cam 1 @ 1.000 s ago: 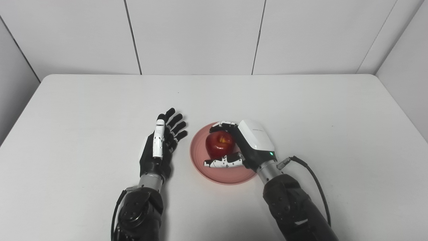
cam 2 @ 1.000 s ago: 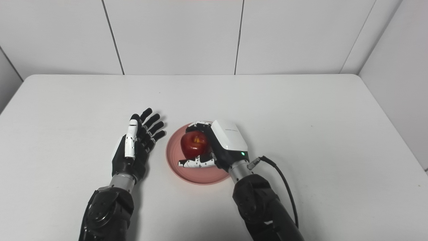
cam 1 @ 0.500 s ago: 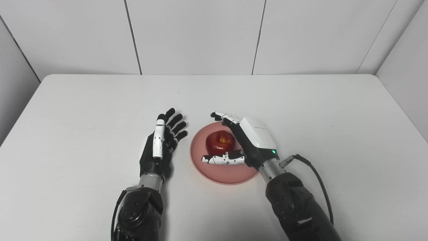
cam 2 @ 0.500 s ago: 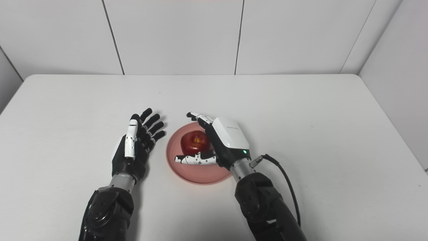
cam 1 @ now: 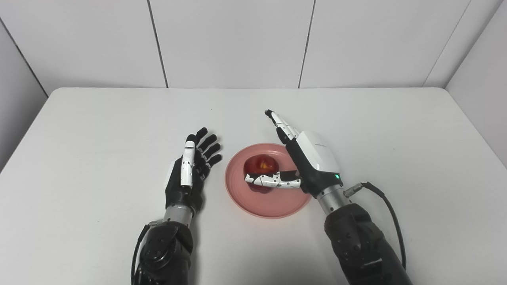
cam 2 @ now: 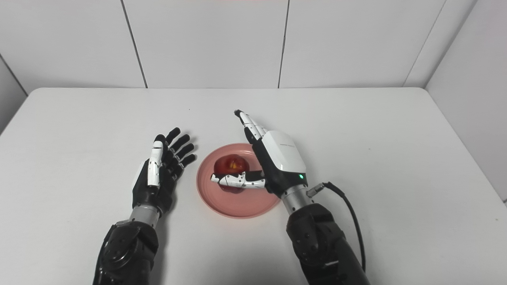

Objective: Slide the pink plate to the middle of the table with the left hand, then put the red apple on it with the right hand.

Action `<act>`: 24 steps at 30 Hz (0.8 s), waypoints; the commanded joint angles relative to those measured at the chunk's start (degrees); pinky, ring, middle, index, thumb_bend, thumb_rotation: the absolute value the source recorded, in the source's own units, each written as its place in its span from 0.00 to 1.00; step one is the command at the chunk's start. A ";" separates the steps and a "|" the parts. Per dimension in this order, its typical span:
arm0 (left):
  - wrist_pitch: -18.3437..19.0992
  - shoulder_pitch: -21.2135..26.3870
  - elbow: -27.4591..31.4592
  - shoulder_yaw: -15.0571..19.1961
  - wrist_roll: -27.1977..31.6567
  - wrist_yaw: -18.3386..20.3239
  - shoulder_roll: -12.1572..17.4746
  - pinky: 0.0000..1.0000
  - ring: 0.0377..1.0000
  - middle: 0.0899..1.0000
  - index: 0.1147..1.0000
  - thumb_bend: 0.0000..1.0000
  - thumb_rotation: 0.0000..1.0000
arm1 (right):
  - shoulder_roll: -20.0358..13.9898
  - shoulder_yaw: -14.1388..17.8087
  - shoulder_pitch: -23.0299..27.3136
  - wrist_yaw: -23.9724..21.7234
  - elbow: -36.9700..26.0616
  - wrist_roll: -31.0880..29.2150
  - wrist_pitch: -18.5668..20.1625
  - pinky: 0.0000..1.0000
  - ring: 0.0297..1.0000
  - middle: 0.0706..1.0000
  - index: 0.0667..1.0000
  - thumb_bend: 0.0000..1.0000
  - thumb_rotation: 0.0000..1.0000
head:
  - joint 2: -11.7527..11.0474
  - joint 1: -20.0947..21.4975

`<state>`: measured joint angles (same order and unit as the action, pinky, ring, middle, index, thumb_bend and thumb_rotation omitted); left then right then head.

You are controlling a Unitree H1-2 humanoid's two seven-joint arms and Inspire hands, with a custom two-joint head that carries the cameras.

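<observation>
Resting on pink plate [cam 1: 273, 204] – red apple [cam 1: 259, 165], right robot hand [cam 1: 307, 162] splayed (empty), left robot hand [cam 1: 190, 174] spread.

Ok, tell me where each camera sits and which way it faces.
Left eye view: on the head, looking down at the table; both arms enter from below.
Right eye view: beside it, a little to the right, same downward aim, same arms.
Shared: open left hand, open right hand, red apple on pink plate.

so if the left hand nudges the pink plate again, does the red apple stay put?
Probably wobbles: the round red apple sits free on the shallow pink plate, right hand open. The low rim may stop a roll.
</observation>
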<state>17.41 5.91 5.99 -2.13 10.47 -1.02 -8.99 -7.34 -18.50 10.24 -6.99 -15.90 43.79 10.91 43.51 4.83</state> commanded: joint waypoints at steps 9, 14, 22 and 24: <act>0.16 1.54 1.95 -0.09 0.54 0.22 -0.80 0.85 0.86 0.86 0.86 0.44 1.00 | 0.04 7.11 0.41 5.16 -3.09 -4.42 -2.75 0.81 0.90 0.94 0.95 1.00 0.67 | -0.27 0.28; -0.20 1.46 1.82 -0.13 0.51 0.46 -0.48 0.85 0.86 0.87 0.86 0.44 1.00 | -0.30 10.53 0.13 6.72 -3.00 -7.26 -2.90 0.78 0.87 0.91 0.92 1.00 0.66 | -0.34 0.58; -0.74 1.51 1.45 0.05 0.79 0.84 -0.20 0.86 0.86 0.87 0.86 0.44 1.00 | -0.12 14.32 -0.75 6.47 -3.07 -9.76 -0.10 0.79 0.86 0.89 0.93 1.00 0.74 | -0.54 0.67; -0.68 1.55 1.43 0.15 0.88 0.82 -0.23 0.86 0.87 0.87 0.86 0.45 1.00 | -0.26 14.97 -1.16 6.15 -2.87 -10.69 0.07 0.78 0.86 0.89 0.93 0.97 0.78 | -0.60 0.64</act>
<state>17.45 5.91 6.00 -1.88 10.95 -0.91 -8.94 -7.35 -4.17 8.42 -1.33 -16.95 33.95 10.76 42.89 5.54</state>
